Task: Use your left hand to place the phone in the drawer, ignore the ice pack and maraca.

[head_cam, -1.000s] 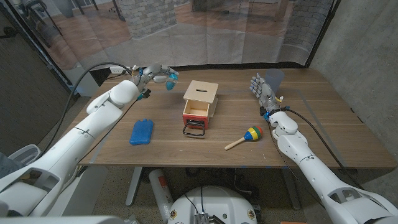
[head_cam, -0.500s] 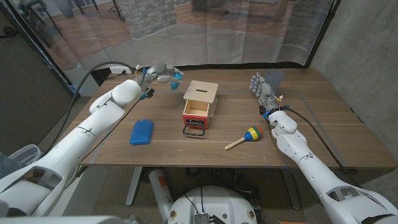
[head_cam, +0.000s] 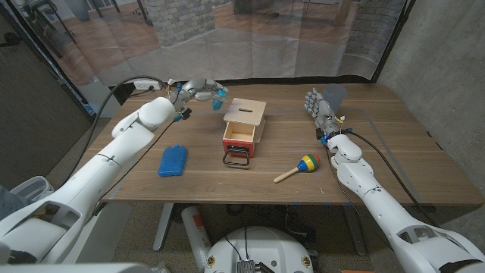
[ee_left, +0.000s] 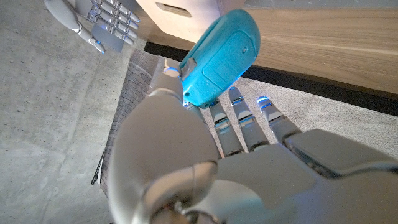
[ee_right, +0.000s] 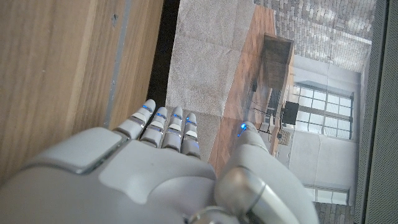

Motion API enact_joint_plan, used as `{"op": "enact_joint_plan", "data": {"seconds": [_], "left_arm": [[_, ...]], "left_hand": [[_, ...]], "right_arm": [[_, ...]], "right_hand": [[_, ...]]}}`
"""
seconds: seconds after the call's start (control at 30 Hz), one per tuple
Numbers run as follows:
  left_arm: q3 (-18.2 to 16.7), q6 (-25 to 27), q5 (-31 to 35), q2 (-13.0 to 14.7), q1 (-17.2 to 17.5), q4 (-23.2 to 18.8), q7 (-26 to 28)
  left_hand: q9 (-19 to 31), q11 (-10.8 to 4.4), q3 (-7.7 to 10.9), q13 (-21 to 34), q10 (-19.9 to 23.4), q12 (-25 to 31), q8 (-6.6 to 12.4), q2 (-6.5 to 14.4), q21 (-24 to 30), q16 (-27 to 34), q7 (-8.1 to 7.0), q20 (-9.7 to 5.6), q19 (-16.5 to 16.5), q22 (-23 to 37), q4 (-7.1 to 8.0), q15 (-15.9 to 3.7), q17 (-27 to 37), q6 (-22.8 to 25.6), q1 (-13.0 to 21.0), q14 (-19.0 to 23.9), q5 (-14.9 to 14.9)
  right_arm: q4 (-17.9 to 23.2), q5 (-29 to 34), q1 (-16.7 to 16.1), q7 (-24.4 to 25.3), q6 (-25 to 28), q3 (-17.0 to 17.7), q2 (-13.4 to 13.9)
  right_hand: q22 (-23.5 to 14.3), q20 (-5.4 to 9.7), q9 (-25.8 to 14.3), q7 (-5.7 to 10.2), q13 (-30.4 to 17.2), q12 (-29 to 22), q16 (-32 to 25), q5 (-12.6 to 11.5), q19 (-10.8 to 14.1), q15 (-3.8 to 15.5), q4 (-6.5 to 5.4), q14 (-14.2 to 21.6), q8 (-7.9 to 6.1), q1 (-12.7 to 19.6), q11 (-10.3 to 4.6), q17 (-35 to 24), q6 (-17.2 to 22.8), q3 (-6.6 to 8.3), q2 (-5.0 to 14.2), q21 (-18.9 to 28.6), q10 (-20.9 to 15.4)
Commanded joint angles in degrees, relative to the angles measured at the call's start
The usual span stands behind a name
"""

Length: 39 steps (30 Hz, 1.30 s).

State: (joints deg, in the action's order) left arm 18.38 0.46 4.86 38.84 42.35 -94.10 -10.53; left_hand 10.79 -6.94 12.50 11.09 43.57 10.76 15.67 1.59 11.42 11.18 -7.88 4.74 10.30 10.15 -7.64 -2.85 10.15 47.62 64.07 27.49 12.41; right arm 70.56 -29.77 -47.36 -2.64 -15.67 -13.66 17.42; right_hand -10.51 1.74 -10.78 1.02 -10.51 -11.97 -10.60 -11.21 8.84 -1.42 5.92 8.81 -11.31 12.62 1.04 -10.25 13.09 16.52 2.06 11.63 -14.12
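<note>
On the wooden surface (head_cam: 394, 163), nearest the robot, the maraca (head_cam: 301, 167) lies at about 5 o'clock from the box, its striped head toward the right arm and its stick pointing back toward the front edge. The blue ice pack (head_cam: 173, 160) lies flat at about 8 o'clock from the box, well apart from it. In the middle stands the box (head_cam: 245, 120), pale wood on top with a slot in its lid and red at the front, where the drawer (head_cam: 239, 135) stands open with a black wire handle (head_cam: 236, 158) lying on the surface before it. Farther back, at about 3 o'clock from the box, the right hand (head_cam: 319, 107) is held level with its fingers straight and apart, holding nothing. Farthest, at about 10 o'clock from the box and above the surface, the left hand (head_cam: 198, 90) grips the blue phone (head_cam: 220, 100); in the left wrist view the phone (ee_left: 219, 57) sits pinched at the fingertips (ee_left: 169, 72), close to the box's top.
</note>
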Motion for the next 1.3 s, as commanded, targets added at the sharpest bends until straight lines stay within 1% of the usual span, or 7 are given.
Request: {"op": "enact_joint_plan", "data": {"seconds": [0.03,0.3,0.37,0.6,0.97,1.2,1.3], "left_arm": [[-0.25,-2.59,-3.62,-1.89,-0.93,2.50,-2.42],[-0.49,-2.95,-5.40,-2.02,-1.08,2.81,-3.97],[-0.72,-3.12,-6.00,-2.04,-1.00,2.82,-4.28],[-1.25,-3.20,-7.84,-1.68,-0.61,2.18,-5.92],[-2.11,-2.46,-9.55,-0.48,0.44,0.62,-7.69],[-2.70,-2.27,-10.06,0.55,1.43,-1.23,-8.39],[-2.97,-2.26,-10.15,0.92,1.91,-2.10,-8.46]], "left_hand": [[0.24,-5.43,0.88,0.09,7.60,0.31,-0.06,1.32,0.06,-0.22,-0.13,0.22,0.17,0.04,0.66,-8.19,0.11,0.64,1.06,0.47,-0.28],[0.25,-5.42,1.00,0.10,7.85,0.36,-0.06,1.38,0.05,-0.21,-0.19,0.11,0.20,0.04,0.62,-8.20,0.10,0.97,1.21,0.57,-0.43],[0.25,-5.41,1.04,0.10,8.02,0.40,-0.07,1.39,0.04,-0.20,0.02,0.12,0.20,0.04,0.61,-8.19,0.10,1.08,1.25,0.60,-0.49],[0.26,-5.41,1.17,0.11,8.21,0.39,-0.15,1.48,0.01,-0.20,-0.02,0.11,0.13,0.04,0.60,-8.17,0.10,1.26,1.38,0.70,-0.65],[0.26,-5.41,1.24,0.11,8.49,0.40,-0.10,1.42,-0.03,-0.19,-0.06,0.02,0.06,0.04,0.59,-8.08,0.08,1.84,1.46,0.82,-0.82],[0.26,-5.38,1.30,0.11,8.85,0.44,-0.07,1.40,-0.02,-0.17,0.04,0.04,0.10,0.04,0.62,-8.05,0.09,2.33,1.45,0.95,-0.93],[0.25,-5.39,1.34,0.11,8.99,0.45,-0.05,1.43,-0.02,-0.17,-0.17,0.02,0.09,0.04,0.64,-8.06,0.09,2.54,1.46,0.99,-0.96]], "right_arm": [[-0.75,-0.12,0.31,-0.40,-0.40,0.30,-0.19],[-1.23,-0.19,0.54,-0.80,-0.61,0.34,-0.39],[-1.33,-0.21,0.57,-0.86,-0.67,0.36,-0.43],[-1.36,-0.11,0.61,-0.93,-0.75,0.36,-0.48],[-0.83,0.00,0.35,-0.51,-0.68,0.38,-0.52],[-0.54,0.09,0.22,-0.39,-0.74,0.28,-0.50],[-0.33,0.12,0.14,-0.28,-0.75,0.24,-0.49]], "right_hand": [[-0.15,0.08,-0.19,-0.27,-0.16,-0.34,-0.16,-0.07,0.31,0.18,0.30,0.16,-0.03,0.00,0.09,-0.34,0.06,0.19,0.34,0.07,-0.21],[-0.15,0.09,-0.19,-0.27,-0.16,-0.33,-0.17,-0.07,0.31,0.18,0.31,0.18,-0.04,0.00,0.10,-0.34,0.10,0.18,0.35,0.06,-0.20],[-0.15,0.10,-0.19,-0.34,-0.16,-0.31,-0.17,-0.07,0.31,0.17,0.31,0.20,-0.02,0.00,0.03,-0.34,0.07,0.18,0.35,0.06,-0.15],[-0.15,0.09,-0.19,-0.29,-0.16,-0.30,-0.18,-0.07,0.30,0.16,0.31,0.21,-0.03,-0.03,0.15,-0.35,0.10,0.15,0.36,0.05,-0.13],[-0.15,0.12,-0.19,-0.31,-0.16,-0.27,-0.16,-0.07,0.28,0.21,0.32,0.18,-0.02,-0.02,0.09,-0.35,0.09,0.14,0.38,0.04,-0.06],[-0.15,0.15,-0.19,-0.34,-0.16,-0.26,-0.15,-0.07,0.27,0.25,0.33,0.18,-0.01,-0.02,0.09,-0.35,0.07,0.13,0.40,0.03,-0.06],[-0.15,0.14,-0.19,-0.36,-0.16,-0.25,-0.16,-0.08,0.26,0.18,0.34,0.20,-0.02,-0.01,0.07,-0.35,0.09,0.13,0.40,0.03,-0.03]]}}
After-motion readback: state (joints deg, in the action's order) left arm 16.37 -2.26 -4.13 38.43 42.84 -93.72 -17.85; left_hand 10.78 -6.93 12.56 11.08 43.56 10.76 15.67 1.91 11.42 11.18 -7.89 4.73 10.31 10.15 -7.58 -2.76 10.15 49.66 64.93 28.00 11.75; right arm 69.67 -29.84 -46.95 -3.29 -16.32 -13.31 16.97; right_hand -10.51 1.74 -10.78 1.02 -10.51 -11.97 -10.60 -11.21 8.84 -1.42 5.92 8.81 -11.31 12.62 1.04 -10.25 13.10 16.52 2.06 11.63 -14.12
